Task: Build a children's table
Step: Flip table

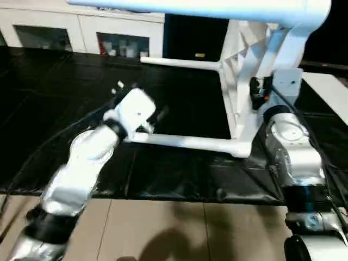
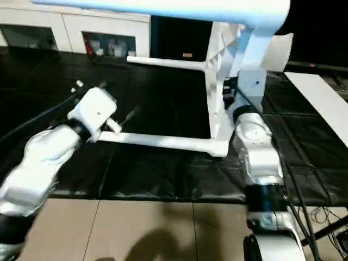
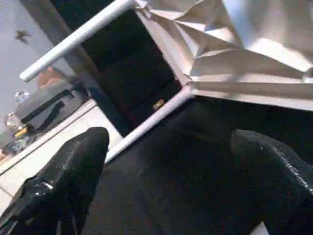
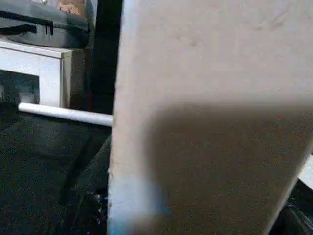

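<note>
The children's table [image 1: 239, 54] lies on its side on a black mat, its white ribbed top standing on edge. Two legs stick out toward my left low down, a near leg [image 1: 185, 142] and a far leg [image 1: 179, 63]. An upper leg [image 1: 190, 8] runs along the top of the picture. My left gripper [image 1: 155, 119] hovers open just above the near leg's free end, with nothing between its fingers [image 3: 73, 166]. My right gripper [image 1: 260, 87] is at the table top's edge. In the right wrist view the white slab [image 4: 205, 98] stands between its jaws, and a dark finger [image 4: 90, 196] presses against it.
The black mat [image 1: 179, 179] covers a work table, with tan tiles [image 1: 163, 228] in front of it. A white cabinet with glass doors [image 1: 81, 32] stands at the back left. A flat white board [image 1: 331, 92] lies at the right edge.
</note>
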Available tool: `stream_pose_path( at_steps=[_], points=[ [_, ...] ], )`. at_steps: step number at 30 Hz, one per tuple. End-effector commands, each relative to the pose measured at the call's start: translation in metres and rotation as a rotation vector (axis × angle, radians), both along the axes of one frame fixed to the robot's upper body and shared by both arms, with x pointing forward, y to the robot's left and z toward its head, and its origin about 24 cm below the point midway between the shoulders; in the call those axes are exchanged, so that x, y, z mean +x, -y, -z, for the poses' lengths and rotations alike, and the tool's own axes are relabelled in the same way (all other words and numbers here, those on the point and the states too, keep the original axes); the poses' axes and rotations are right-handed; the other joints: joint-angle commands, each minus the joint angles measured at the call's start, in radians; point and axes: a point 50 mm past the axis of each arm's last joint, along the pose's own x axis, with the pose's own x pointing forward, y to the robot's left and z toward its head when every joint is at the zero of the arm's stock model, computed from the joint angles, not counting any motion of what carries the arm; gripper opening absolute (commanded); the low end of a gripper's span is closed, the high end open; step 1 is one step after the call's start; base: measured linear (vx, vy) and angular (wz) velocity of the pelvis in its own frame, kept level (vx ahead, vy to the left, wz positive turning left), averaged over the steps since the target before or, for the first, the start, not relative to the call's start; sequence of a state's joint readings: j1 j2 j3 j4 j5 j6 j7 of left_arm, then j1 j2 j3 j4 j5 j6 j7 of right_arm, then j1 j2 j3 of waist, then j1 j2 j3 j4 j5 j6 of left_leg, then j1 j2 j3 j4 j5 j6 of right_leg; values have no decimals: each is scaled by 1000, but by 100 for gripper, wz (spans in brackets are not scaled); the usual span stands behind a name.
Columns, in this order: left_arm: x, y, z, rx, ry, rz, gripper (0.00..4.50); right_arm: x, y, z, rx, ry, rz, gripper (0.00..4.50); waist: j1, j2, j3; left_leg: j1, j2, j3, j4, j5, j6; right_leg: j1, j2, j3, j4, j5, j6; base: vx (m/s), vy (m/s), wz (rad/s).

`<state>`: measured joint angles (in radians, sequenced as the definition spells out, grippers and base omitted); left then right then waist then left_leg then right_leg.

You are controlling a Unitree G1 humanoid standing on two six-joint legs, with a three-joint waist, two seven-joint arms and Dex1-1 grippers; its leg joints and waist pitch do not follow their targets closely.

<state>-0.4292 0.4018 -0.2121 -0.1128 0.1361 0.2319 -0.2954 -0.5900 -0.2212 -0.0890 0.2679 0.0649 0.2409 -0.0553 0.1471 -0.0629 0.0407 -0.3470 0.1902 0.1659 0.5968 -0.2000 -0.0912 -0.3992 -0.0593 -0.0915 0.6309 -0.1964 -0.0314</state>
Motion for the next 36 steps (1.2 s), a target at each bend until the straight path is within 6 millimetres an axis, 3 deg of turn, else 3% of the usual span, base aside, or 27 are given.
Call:
stream_pose_path(
  at_steps=[1, 2, 4, 10, 12, 13, 15, 20, 21, 22, 24, 25, 27, 30, 36],
  points=[
    [7, 0, 1, -11, 43, -35, 450, 0, 10, 34, -55, -141, 53, 235, -3, 9, -50, 3, 26, -11, -73, -198, -42, 46, -81, 61, -91, -276, -15, 0, 0, 0],
    [10, 3, 2, -17, 58, -28, 450, 0, 10, 38, -59, -154, 49, 235, -3, -1, -50, 2, 28, -12, -74, -203, -39, 47, -82, 59, -93, -300, -6, 0, 0, 0],
    [13, 7, 2, -4, 69, 0, 450, 1, 10, 44, -57, -174, 46, 235, 0, 4, -51, 5, 27, -13, -74, -208, -36, 43, -84, 59, -95, -326, 3, 0, 0, 0],
    [17, 11, -2, 34, 83, 33, 450, 2, 11, 57, -30, -215, 70, 235, -2, 3, -50, 7, 31, -17, -77, -251, -43, 40, -87, 57, -94, -334, -14, 0, 0, 0],
    [16, 10, 0, 66, 85, 45, 450, 2, 10, 61, -20, -232, 58, 235, -3, 3, -45, 13, 32, -18, -80, -290, -42, 36, -88, 57, -101, -393, -6, 0, 0, 0],
    [16, 10, 0, 69, 85, 46, 450, 2, 9, 61, -19, -234, 57, 235, -4, -4, -43, 14, 31, -18, -81, -304, -40, 35, -89, 55, -106, -422, 1, 0, 0, 0],
    [15, 8, 8, 78, 74, 58, 450, 2, 6, 64, 5, -237, 34, 235, -4, 1, -42, 23, 29, -22, -82, -345, -40, 31, -93, 52, -118, -510, 22, 0, 0, 0],
    [10, 9, 12, 43, 47, 80, 450, 3, 4, 61, 5, -209, -2, 278, -6, -1, -49, 16, 36, -25, -86, -321, -45, 36, -92, 54, -103, -403, -10, 0, 0, 0],
    [8, 9, 12, 33, 38, 87, 450, 3, 4, 59, -25, -204, -5, 288, -5, 2, -50, 18, 36, -24, -85, -317, -46, 36, -93, 56, -103, -379, -24, 0, 0, 0],
    [5, 10, 13, 22, 25, 103, 450, 2, 4, 57, -73, -189, -17, 288, -4, -3, -53, 13, 38, -24, -84, -292, -51, 42, -94, 57, -94, -319, -45, 0, 0, 0],
    [3, 12, 13, 17, 13, 119, 450, 2, 3, 55, -101, -177, -27, 299, -1, -10, -61, 1, 36, -20, -76, -202, -42, 52, -92, 59, -75, -192, -72, 0, 0, 0],
    [0, 13, 15, 16, -1, 136, 450, 2, 2, 54, -107, -173, -34, 299, 2, -14, -69, -11, 33, -18, -67, -100, -29, 60, -89, 61, -55, -61, -91, 0, 0, 0],
    [-6, 14, 19, 2, -32, 161, 450, 0, 0, 53, -88, -166, -50, 299, 0, -9, -65, -17, 29, -13, -62, -38, -7, 56, -81, 61, -48, 34, -105, 0, 0, 0],
    [-9, 14, 20, -4, -47, 173, 450, -1, -1, 54, -73, -163, -53, 299, -2, -9, -59, -13, 32, -9, -66, -75, -4, 54, -84, 61, -60, -39, -94, 0, 0, 0],
    [-9, 11, 10, -8, -35, 180, 450, 0, -2, 60, -108, -162, -2, 299, -5, -5, -51, -3, 34, -9, -74, -171, -32, 47, -84, 60, -75, -175, -74, 0, 0, 0]
  ],
)
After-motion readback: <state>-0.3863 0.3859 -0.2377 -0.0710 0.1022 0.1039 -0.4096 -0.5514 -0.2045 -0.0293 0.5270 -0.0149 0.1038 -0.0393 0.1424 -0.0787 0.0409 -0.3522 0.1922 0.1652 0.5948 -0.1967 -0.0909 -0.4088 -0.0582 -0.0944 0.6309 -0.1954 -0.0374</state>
